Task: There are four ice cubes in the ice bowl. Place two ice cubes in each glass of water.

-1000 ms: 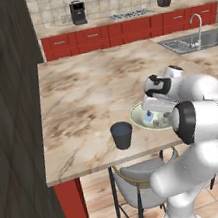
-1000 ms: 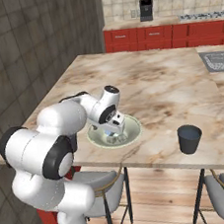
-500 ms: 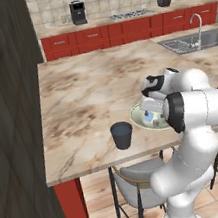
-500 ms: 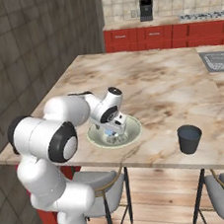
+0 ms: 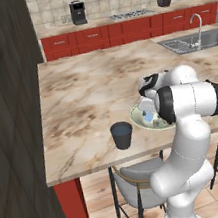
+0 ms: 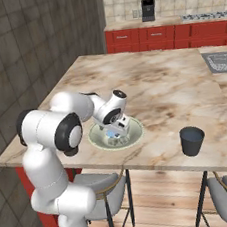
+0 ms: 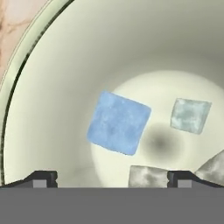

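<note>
**Gripper lowered into the ice bowl, jaws apart, four cubes below**

A long marble-patterned kitchen island [image 5: 88,94] fills the middle of the room, with red cabinets [image 5: 118,33] and a steel sink [image 5: 191,43] behind it. A white robot arm [image 5: 183,113] bends over the island's near edge, and grey stools [image 6: 101,185] stand tucked beneath.

On the counter near that edge sits the ice bowl [image 6: 99,140], wide, shallow and pale cream-green. In the left base view one dark blue-grey glass of water [image 5: 122,135] stands at about nine o'clock from the bowl, near it but not touching. In the right base view the other glass [image 6: 192,140] stands at about three o'clock from the bowl, well apart. The bowl lies between the two glasses.

The gripper [image 7: 111,177] points down into the bowl, hanging just above its floor. Its two dark fingertips [image 7: 41,178] are spread wide, holding nothing.

Seen from the hand, four ice cubes rest on the bowl's pale floor. The light blue cube [image 7: 118,122] is the biggest in view, lying at about twelve o'clock from the gap between the fingertips. A whitish-grey cube [image 7: 190,115] lies at two o'clock, apart from the blue one. A grey cube [image 7: 148,176] sits low between the fingertips, partly cut off. The fourth cube [image 7: 213,168] shows only a corner at three o'clock, at the frame's edge.
</note>
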Controlling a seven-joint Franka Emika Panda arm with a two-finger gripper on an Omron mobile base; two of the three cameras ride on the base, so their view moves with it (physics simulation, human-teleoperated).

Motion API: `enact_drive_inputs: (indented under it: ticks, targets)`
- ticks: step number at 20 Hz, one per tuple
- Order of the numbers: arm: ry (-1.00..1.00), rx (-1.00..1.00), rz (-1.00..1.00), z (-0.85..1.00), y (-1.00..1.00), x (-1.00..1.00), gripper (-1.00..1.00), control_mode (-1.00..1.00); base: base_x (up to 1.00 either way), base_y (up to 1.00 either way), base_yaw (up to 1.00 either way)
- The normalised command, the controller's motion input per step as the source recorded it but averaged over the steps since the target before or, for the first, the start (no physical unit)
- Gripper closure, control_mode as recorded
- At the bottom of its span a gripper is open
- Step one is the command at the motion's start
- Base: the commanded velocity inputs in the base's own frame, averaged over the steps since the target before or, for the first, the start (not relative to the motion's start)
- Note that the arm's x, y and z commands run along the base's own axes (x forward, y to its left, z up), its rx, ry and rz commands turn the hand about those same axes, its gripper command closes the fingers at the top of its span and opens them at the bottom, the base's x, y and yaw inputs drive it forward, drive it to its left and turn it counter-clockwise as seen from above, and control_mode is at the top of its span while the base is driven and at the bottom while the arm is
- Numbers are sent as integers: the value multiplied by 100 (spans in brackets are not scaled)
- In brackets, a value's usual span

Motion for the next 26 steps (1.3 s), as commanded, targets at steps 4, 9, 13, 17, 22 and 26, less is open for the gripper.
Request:
enact_drive_inputs:
  ticks: [4, 9, 13, 17, 22, 26]
  targets:
    - [0, 2, -1, -24, -10, 23, -100, -100, 0, 0, 0]
    - [0, 2, -2, -19, -2, 26, -100, -100, 0, 0, 0]
    - [0, 0, -3, -18, 0, 19, -100, -100, 0, 0, 0]
    - [0, 0, -4, -17, 0, 5, 100, -100, 0, 0, 0]
    - [0, 0, -6, -14, 0, 0, 100, -100, 0, 0, 0]
    - [-8, 0, -5, 37, 0, -24, 100, -100, 0, 0, 0]
